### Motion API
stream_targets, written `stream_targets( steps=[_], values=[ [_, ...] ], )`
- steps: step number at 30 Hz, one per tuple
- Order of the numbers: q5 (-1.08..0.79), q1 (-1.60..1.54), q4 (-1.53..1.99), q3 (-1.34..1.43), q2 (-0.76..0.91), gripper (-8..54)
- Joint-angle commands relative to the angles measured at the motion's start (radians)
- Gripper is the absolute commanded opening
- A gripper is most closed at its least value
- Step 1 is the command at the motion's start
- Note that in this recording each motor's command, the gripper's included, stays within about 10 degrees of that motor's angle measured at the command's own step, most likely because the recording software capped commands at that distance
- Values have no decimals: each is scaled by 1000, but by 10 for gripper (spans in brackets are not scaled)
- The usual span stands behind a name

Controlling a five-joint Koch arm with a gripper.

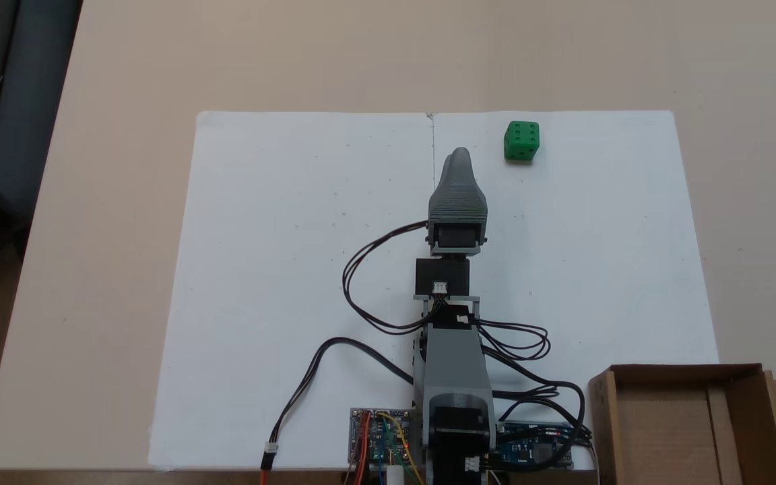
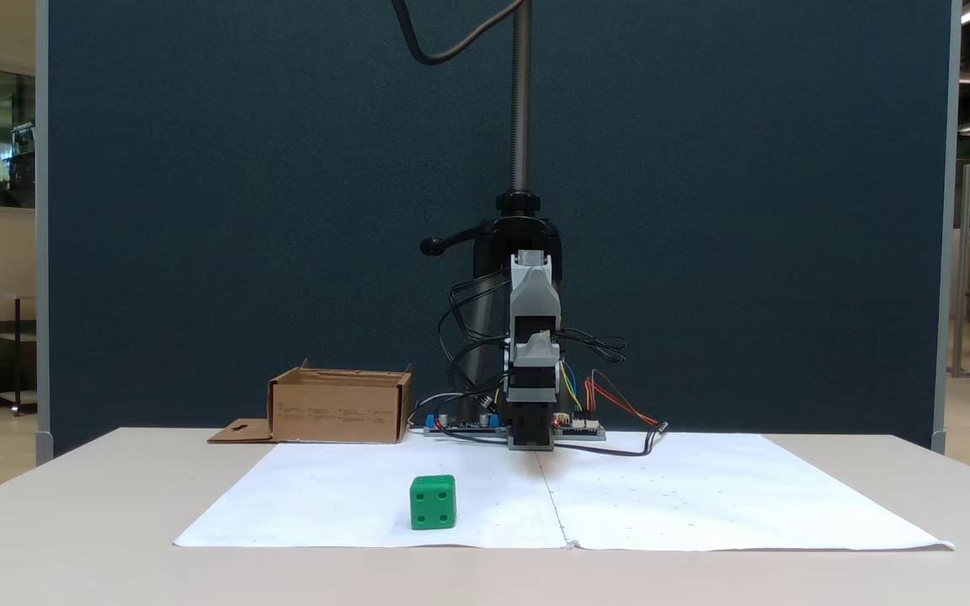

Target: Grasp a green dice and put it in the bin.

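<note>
One die waiting, gripper not yet on it

One green dice [image 1: 521, 141] is sitting on the white paper sheet [image 1: 280, 283], near the sheet's far edge in the top-down fixed view and just inside its front edge in the front-on fixed view [image 2: 433, 502]. It is resting flat, a six-pip face up, with nothing touching it.

The gripper [image 1: 459, 156] is pointing along the sheet's centre crease, apart from the die and to its left in the top-down fixed view. Its jaws are partly open and carrying nothing; the front-on view [image 2: 533, 349] is showing it end-on and adds little.

The bin [image 1: 681, 424] is standing at the near right corner of the table in the top-down view, beside the arm's base, with its slotted flap folded outward.

Step in hand, as I judge it, is the reach. To do it well the arm should be swinging toward the die, opening the jaws wider than the cube before descending, and squaring them to two flat opposite faces, not corners. A small, smooth cube is likely slipping or skidding if clipped off-centre.
</note>
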Motion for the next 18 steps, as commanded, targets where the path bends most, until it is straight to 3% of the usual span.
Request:
stream_targets(
  steps=[1, 18],
  values=[
    [41, -3, 175, 66, 109, 444],
    [41, -5, 252, 67, 109, 444]
  ],
)
